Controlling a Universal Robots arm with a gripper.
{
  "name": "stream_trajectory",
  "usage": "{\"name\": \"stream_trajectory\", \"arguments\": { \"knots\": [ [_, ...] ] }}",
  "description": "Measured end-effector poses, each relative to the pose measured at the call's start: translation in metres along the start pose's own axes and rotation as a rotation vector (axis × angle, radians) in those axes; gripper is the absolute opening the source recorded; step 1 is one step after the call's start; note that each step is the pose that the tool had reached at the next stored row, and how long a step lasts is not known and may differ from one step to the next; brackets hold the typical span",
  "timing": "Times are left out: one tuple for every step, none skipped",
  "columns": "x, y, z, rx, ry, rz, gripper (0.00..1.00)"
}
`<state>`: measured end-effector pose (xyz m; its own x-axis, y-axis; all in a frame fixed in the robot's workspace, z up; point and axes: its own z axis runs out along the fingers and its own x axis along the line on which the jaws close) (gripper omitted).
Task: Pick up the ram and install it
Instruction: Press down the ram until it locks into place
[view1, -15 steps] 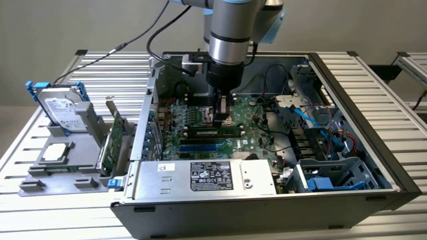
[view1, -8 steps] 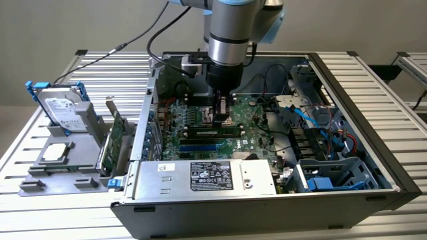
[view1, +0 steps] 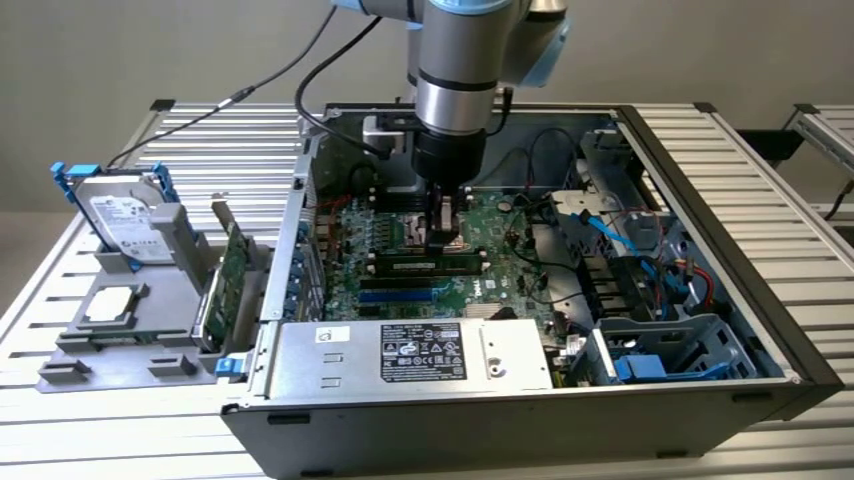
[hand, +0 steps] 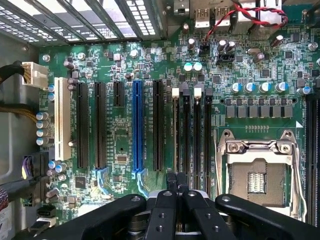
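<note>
The black robot hand (view1: 449, 240) hangs clenched over the green motherboard (view1: 400, 225). A long green ram stick (view1: 427, 265) lies just at its six o'clock.

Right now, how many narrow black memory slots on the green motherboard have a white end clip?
2: the first slot's white clip and the third's, counting from the long blue plastic slot toward the metal processor socket. The gripper hides the slots' other ends.

Arm (view1: 454, 70) vertical, wrist pointing straight down; pincer (hand: 176, 187) fingers closed together.
</note>
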<state>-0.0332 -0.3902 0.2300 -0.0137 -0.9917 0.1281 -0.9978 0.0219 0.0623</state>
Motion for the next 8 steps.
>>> {"name": "stream_trajectory", "arguments": {
  "knots": [
    [-0.0001,0.0001,0.0009,0.001,0.0,-0.001,0.11],
    [-0.0002,0.0002,0.0017,0.002,0.0001,-0.001,0.11],
    [-0.0003,0.0003,0.0024,0.0028,0.0004,-0.002,0.11],
    [-0.0003,0.0005,0.0028,0.0032,0.0005,-0.002,0.11],
    [-0.0003,0.0008,0.0029,0.0034,0.0005,-0.002,0.11],
    [-0.0003,0.0008,0.0029,0.0034,0.0004,-0.002,0.11],
    [-0.0003,0.0009,0.003,0.0035,0.0002,-0.002,0.11],
    [-0.0004,0.0012,0.0031,0.0036,0.0001,-0.002,0.11]
  ]
}}
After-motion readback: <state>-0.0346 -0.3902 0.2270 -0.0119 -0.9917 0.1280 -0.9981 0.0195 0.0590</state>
